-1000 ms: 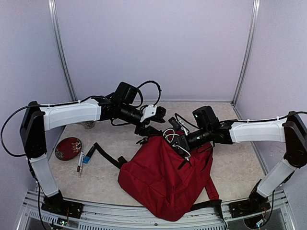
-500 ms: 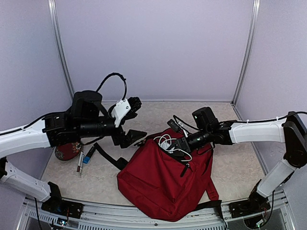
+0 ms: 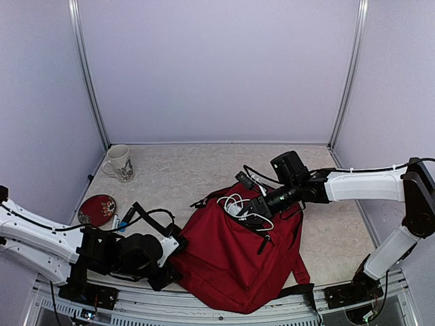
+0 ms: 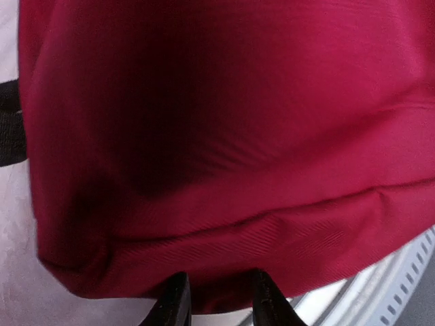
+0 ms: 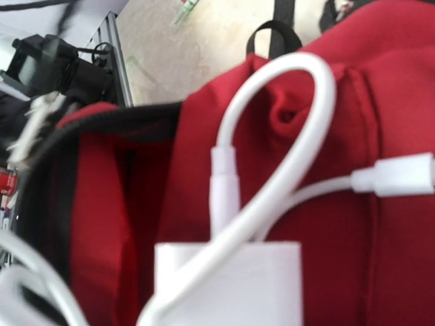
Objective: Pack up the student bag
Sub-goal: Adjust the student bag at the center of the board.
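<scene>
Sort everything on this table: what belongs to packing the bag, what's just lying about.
In the job: student bag; white charger and cable, at the bag's open top.
Lying about, untouched: mug; red round dish; pens beside it, perhaps to be packed later.

Beige table: student bag front-centre, mug far left, red disc, pens beside it.
</scene>
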